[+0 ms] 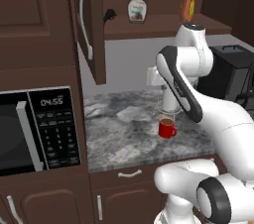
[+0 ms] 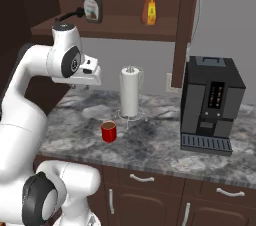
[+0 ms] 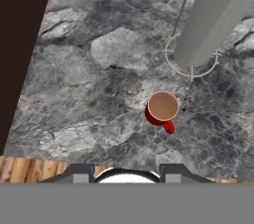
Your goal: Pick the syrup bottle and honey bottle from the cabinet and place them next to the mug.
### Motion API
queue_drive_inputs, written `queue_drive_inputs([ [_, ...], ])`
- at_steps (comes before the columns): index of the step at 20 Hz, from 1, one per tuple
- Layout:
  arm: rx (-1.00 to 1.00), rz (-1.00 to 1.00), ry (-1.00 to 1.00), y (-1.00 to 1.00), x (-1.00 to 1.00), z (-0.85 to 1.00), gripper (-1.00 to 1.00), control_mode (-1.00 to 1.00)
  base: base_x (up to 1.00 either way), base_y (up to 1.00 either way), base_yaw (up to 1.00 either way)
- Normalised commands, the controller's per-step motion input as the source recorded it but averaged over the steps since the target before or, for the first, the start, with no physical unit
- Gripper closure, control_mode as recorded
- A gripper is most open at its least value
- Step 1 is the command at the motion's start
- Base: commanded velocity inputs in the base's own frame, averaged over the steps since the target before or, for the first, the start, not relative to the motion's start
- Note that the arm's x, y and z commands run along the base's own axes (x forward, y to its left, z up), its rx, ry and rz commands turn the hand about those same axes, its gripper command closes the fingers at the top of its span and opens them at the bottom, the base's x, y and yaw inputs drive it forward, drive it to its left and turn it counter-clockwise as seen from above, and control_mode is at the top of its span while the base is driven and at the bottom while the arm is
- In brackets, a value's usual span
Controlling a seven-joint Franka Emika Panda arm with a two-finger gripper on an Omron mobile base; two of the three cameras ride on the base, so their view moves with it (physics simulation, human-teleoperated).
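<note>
**Jaws open and empty above the worktop, both bottles on the shelf**

Jaws of the gripper (image 2: 89,86) stand open on nothing, the hand held level above the grey marbled worktop (image 1: 119,134) and looking straight down on it. Directly below in the hand view sits the mug (image 3: 162,109), red, handle toward the camera's lower right, brown liquid inside. Just behind it stands the paper towel roll (image 2: 131,92) on its wire holder.

Up on the shelf of the open cabinet (image 1: 92,25) stand the two things to fetch, well apart from each other. The syrup bottle (image 1: 137,7) is the taller: wide dark body, white label, narrow cap. It likely carries some weight and has a smooth, probably slippery skin; I would close on the broad body at label height, not the tapering neck, which could slide out upward. The honey bottle (image 1: 187,7) is small and looks light, probably easy to tip with a stray nudge; take it across the middle of the body, below the yellow cap.

Right of the roll stands a black coffee machine (image 2: 211,105), away from the mug.
</note>
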Motion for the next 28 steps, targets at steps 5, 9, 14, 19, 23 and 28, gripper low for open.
queue_drive_inputs([
  [5, -0.06, -0.08, -0.10, 0.06, -0.15, 0.03, -1.00, -1.00, 0.00, 0.00, 0.00],
  [9, 0.00, -0.25, -0.21, -0.49, -0.16, 0.23, -1.00, -1.00, 0.00, 0.00, 0.00],
  [14, 0.03, -0.23, -0.40, -0.08, -0.81, 0.35, -1.00, -1.00, 0.00, 0.00, 0.00],
  [19, 0.00, -0.21, -0.37, -0.23, -0.25, 0.69, -1.00, -1.00, 0.00, 0.00, 0.00],
  [23, 0.00, -0.06, -0.21, -0.55, -0.19, 0.65, -1.00, -1.00, 0.00, 0.00, 0.00],
  [28, 0.00, 0.00, -0.16, -0.59, -0.01, 0.52, -1.00, -1.00, 0.00, 0.00, 0.00],
])
